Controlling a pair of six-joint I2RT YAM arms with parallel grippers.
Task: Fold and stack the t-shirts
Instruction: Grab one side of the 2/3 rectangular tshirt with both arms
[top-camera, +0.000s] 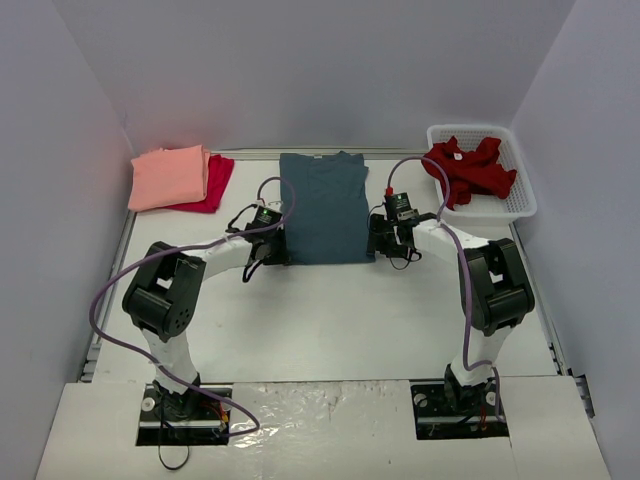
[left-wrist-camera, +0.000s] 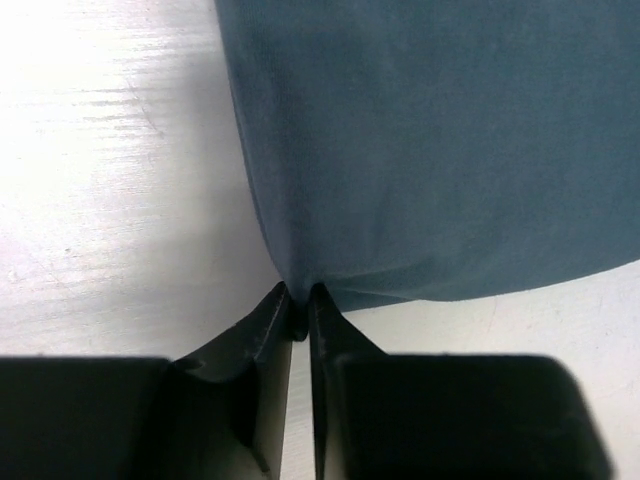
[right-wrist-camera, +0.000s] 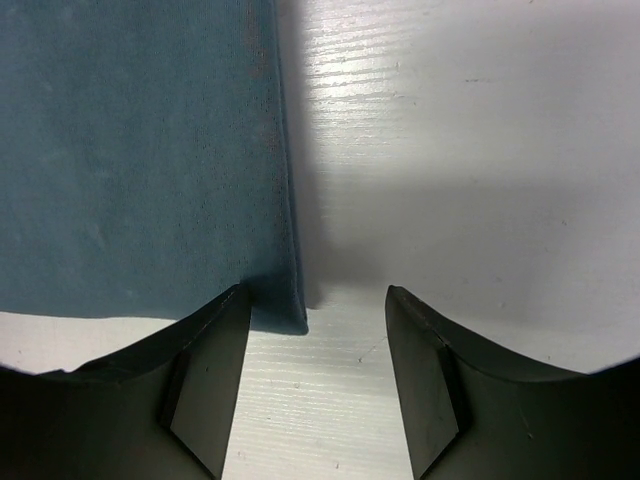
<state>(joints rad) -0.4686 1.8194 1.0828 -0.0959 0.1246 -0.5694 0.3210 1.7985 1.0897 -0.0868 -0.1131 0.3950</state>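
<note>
Slate-blue t-shirt (top-camera: 322, 208) flat, smooth; left pincer (left-wrist-camera: 300, 296) clamped on its corner, right pincer (right-wrist-camera: 316, 293) apart.

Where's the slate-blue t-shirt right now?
In the top view, the slate-blue t-shirt lies flat mid-table between the left gripper and right gripper, with the salmon-pink shirt far left and the white basket far right.

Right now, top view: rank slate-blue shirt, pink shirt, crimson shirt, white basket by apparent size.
1. slate-blue shirt
2. white basket
3. pink shirt
4. crimson shirt, visible part only; pink covers the rest
</note>
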